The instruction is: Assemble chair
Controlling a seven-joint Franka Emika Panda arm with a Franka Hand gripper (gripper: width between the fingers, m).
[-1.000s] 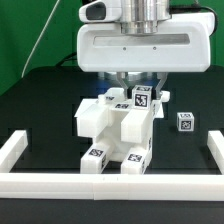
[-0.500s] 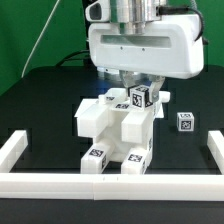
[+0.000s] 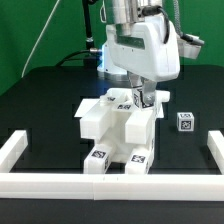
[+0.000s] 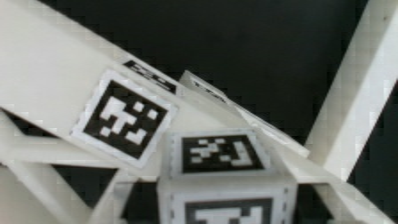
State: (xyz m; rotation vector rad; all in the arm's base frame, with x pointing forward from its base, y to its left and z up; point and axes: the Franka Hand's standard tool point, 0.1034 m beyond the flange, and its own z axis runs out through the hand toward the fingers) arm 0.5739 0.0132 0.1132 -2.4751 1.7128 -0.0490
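White plastic chair [image 3: 105, 122] sits directly beneath the gripper [image 3: 141, 98] | jaws down at its upper tagged part, can't tell whether clamped | risk: tilted wrist could twist that part crooked or tip the chair

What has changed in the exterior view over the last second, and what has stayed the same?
The gripper has swivelled about its upright axis, from broadside to angled, keeping low over the chair. No taking hold or letting go shows. The chair shifted slightly right; the loose block and the border bars stayed put.
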